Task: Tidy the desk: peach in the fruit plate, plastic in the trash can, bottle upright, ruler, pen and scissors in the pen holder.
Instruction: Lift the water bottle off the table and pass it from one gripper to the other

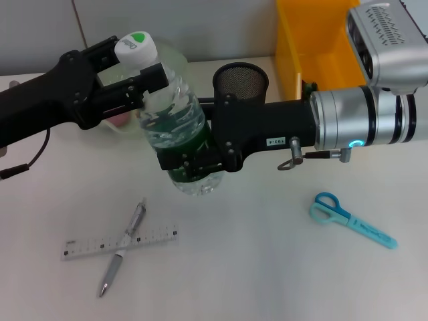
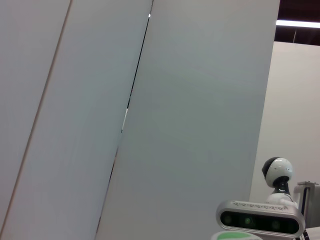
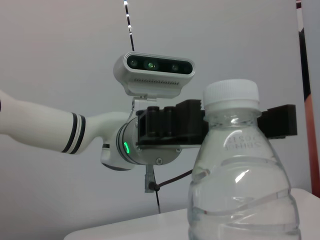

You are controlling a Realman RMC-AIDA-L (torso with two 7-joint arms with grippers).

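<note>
- The bottle (image 1: 179, 127) is held above the bench (image 1: 267, 267), roughly upright with a slight lean, between both arms and in front of the pen holder (image 1: 241, 81).
- The right gripper (image 1: 190, 164) is clamped around the bottle's lower body.
- The left gripper (image 1: 144, 73) sits at the neck just under the white cap (image 1: 135, 48), fingers closed against it (the right wrist view shows black pads on either side of the neck).
- Risk: with two grips on one thin, water-filled bottle, any mismatch in arm motion could twist or squash it, or pop it out of one hold.
- Risk: releasing while it leans could let it topple or roll toward the pen (image 1: 124, 246) and ruler (image 1: 120, 242).
- Scissors (image 1: 351, 219) lie apart on the right, not yet picked up.
</note>
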